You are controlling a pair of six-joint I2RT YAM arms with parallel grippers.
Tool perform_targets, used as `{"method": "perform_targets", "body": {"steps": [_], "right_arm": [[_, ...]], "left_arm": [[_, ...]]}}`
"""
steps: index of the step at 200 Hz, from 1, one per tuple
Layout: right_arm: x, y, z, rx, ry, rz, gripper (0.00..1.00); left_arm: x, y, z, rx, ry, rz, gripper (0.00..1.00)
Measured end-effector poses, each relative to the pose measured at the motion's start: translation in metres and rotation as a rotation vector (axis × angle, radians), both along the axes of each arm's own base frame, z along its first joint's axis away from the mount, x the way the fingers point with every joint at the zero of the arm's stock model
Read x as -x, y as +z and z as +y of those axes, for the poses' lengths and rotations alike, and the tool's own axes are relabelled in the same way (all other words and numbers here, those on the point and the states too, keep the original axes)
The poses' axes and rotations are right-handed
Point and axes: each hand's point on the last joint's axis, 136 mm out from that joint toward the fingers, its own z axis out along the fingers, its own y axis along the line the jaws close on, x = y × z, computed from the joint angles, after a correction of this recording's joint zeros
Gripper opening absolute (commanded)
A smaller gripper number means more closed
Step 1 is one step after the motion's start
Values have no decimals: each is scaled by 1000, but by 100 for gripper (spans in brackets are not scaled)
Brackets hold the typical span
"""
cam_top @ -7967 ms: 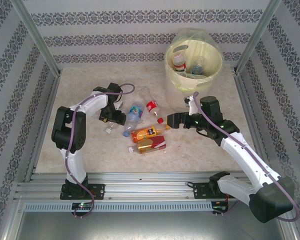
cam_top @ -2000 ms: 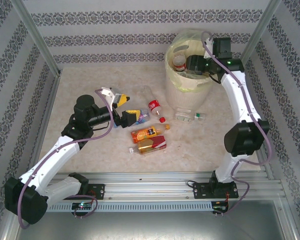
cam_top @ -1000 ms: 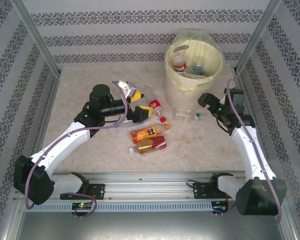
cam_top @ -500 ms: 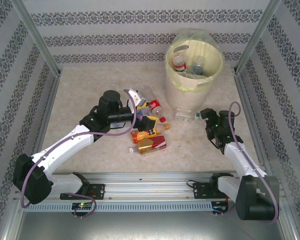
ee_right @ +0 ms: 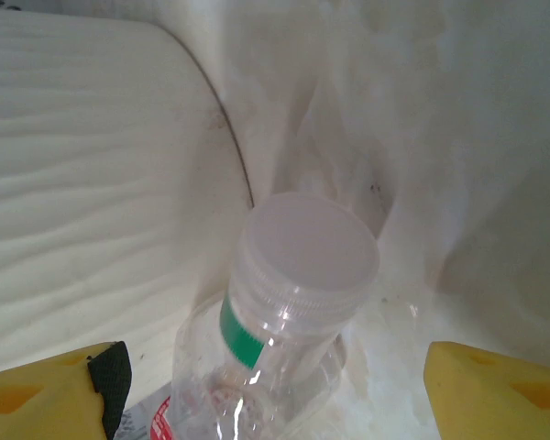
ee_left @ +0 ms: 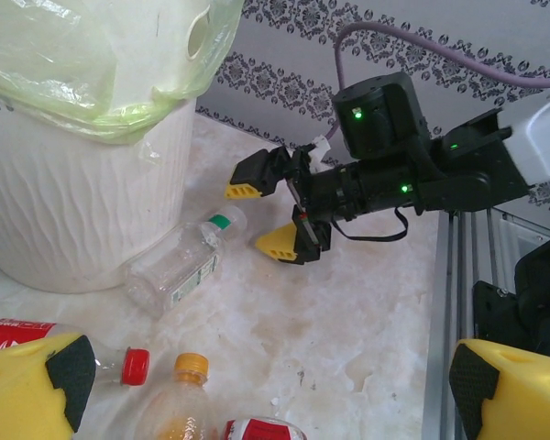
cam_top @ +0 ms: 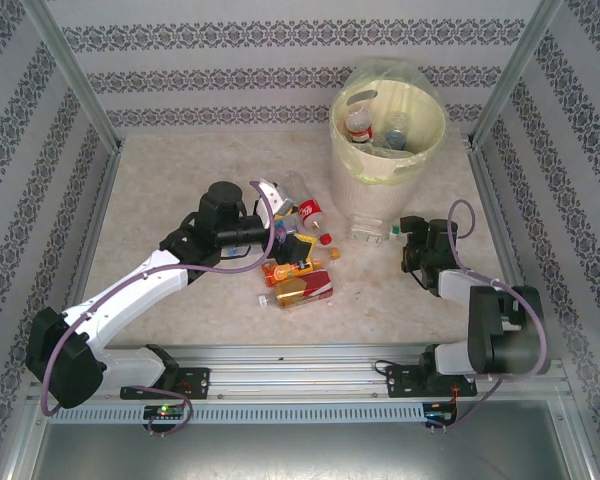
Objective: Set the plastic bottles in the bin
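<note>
A clear bottle [cam_top: 378,233] lies just beside the bin's [cam_top: 352,180] foot, at its 6 o'clock. The right gripper [ee_left: 254,217] faces the cap end, spread, not gripping; next it probably needs to pinch the neck. The left gripper [cam_top: 285,225], spread, hovers over bottles [cam_top: 298,288] at 8 o'clock.

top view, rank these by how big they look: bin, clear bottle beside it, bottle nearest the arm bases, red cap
1. bin, by far
2. nearest bottle
3. clear bottle, clearly smaller than the nearest bottle, so that pair is not close
4. red cap
</note>
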Motion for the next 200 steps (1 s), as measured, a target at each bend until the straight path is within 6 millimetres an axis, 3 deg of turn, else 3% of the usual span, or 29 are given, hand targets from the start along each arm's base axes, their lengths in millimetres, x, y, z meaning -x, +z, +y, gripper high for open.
{"method": "perform_targets", "body": {"steps": [18, 117, 200], "right_arm": [[-6, -11, 1, -23, -8, 5, 77], [-37, -10, 1, -92, -36, -121, 64], [-42, -16, 2, -98, -31, -121, 47]], "left_arm": [[1, -2, 0, -5, -2, 4, 100], [3, -4, -1, -20, -12, -4, 100], [3, -4, -1, -21, -13, -5, 100]]}}
